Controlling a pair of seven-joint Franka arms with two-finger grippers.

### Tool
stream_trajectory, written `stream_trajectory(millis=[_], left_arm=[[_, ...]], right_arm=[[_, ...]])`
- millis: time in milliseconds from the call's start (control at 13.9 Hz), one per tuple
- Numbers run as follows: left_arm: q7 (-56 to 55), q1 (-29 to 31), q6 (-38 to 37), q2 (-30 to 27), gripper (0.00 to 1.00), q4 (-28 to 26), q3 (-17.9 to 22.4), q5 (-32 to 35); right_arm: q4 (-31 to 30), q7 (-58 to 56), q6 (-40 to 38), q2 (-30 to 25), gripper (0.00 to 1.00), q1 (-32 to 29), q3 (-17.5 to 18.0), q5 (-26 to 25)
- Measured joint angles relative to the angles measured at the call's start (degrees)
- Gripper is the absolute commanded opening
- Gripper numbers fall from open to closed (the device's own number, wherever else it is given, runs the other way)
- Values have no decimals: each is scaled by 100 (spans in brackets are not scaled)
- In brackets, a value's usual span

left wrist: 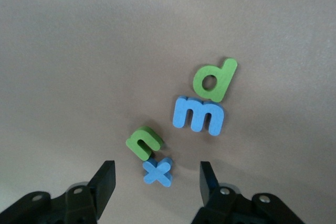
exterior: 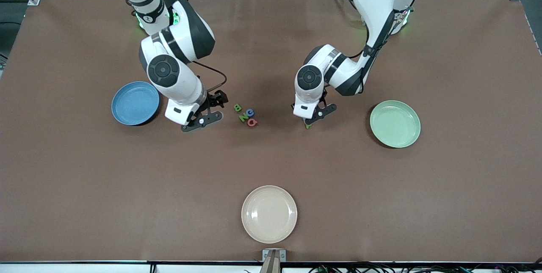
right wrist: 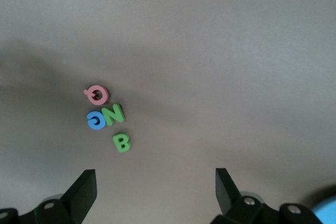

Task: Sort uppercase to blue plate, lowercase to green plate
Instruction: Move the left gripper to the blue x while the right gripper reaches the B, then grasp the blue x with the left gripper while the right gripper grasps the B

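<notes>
Left gripper (left wrist: pixel 156 182), jaws part-open, is poised over blue x (left wrist: pixel 158 171); touching green n (left wrist: pixel 143 142) risks being dragged along. Right gripper (right wrist: pixel 155 192) waits wide.

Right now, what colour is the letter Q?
Pinkish-red. The Q shows best in the right wrist view.

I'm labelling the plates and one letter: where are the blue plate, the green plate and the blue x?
blue plate (exterior: pixel 134 103): front view, its bare middle.
green plate (exterior: pixel 395 123): front view, its bare middle.
blue x (left wrist: pixel 158 171): left wrist view, where its strokes cross.
</notes>
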Motion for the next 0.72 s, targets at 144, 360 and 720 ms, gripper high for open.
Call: stream_trajectory(millis=[144, 360, 720], left_arm=[[-155, -43, 239, 6, 72, -137, -1, 0], [-275, -103, 389, 21, 64, -272, -2, 0], [-290, -110, 448, 16, 42, -266, -6, 0]], right_arm=[[-368, 245, 557, 1, 98, 166, 1, -1], [-791, 363, 1120, 3, 96, 307, -1, -5], [-1013, 377, 1505, 185, 85, 564, 0, -7]])
